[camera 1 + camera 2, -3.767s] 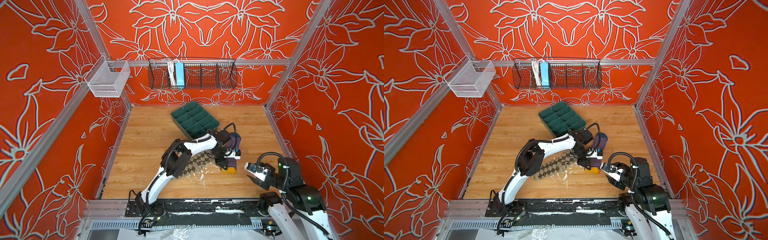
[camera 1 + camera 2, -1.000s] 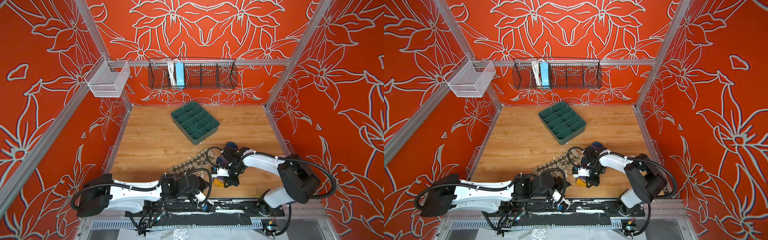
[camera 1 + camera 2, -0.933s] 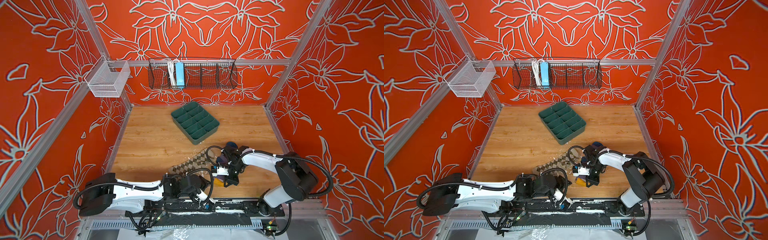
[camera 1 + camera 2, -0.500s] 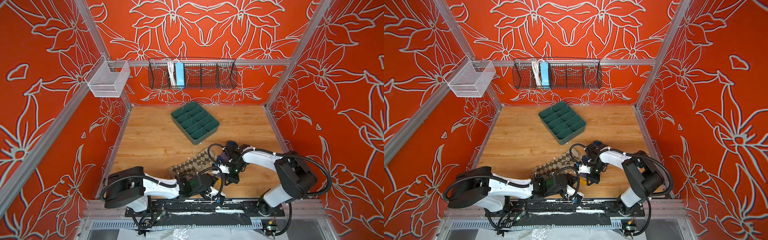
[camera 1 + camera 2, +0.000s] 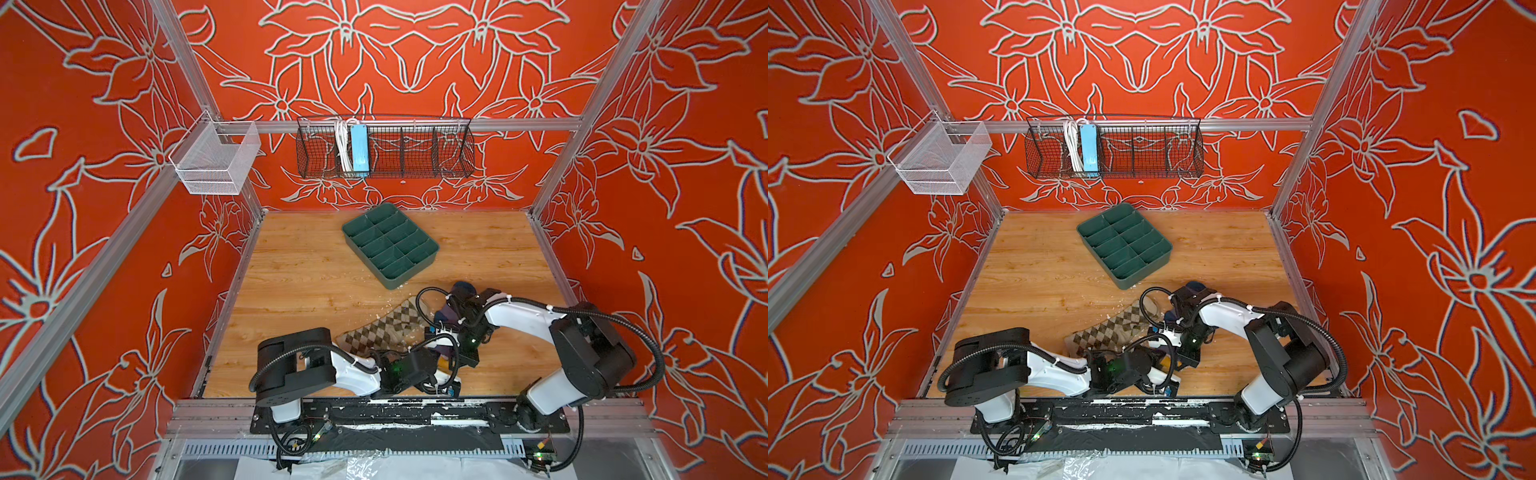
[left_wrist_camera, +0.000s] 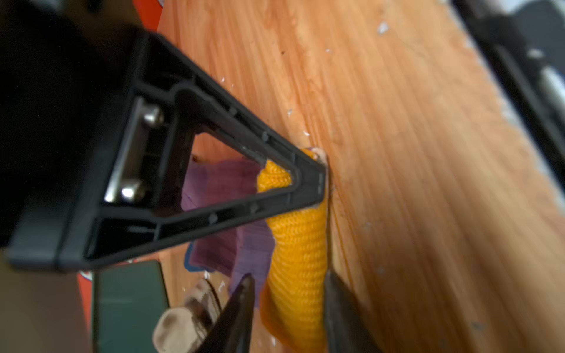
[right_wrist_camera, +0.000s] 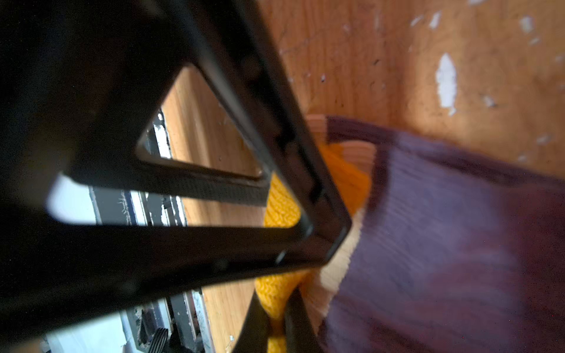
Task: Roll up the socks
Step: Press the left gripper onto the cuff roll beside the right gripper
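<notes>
Wooden bench (image 5: 311, 291): right hand (image 5: 467, 362) clamped on the purple sock (image 7: 443, 229) by its yellow cuff (image 6: 296, 259); left hand (image 5: 444, 374), grip I can't tell. Shallow bite, cuff could slip mid-roll.

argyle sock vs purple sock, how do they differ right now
The argyle sock is beige with dark diamonds; the purple sock is unpatterned, with a yellow-orange cuff. In both top views the argyle sock lies stretched out, the purple sock mostly hidden under the arms. Both rest on the wooden table.

Two socks, argyle sock (image 5: 384, 332) and purple sock (image 6: 253, 253); two arms (image 5: 345, 370); one tray (image 5: 415, 270); black basket (image 5: 415, 153), white basket (image 5: 216, 162); one power strip (image 5: 359, 147).
</notes>
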